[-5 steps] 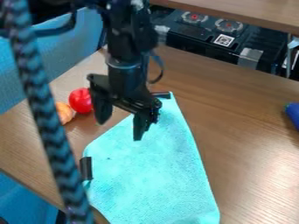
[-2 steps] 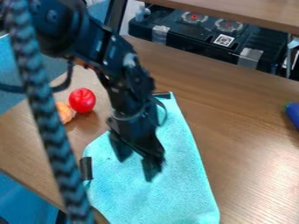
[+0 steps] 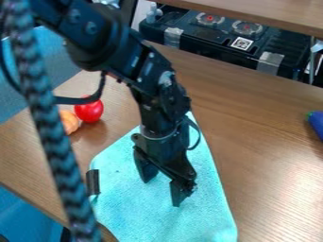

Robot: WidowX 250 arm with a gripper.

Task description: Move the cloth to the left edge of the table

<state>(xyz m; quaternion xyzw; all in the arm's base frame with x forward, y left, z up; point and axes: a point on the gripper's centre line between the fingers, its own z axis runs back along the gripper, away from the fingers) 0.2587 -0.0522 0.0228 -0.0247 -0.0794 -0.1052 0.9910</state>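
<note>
Cloth (image 3: 145, 217) near table edge (image 3: 31, 199), hand (image 3: 162, 193) (spread) above.

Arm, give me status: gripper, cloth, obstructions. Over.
Gripper over cloth, fingers apart, holding nothing. Cloth spread on table. Red ball beyond cloth's upper left, off it.

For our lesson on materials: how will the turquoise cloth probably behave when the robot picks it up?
The cloth is probably floppy, since it lies flat and looks thin. Its fuzzy, towel-like surface suggests it shouldn't be very slippery. It would likely sag around the pincer.
</note>
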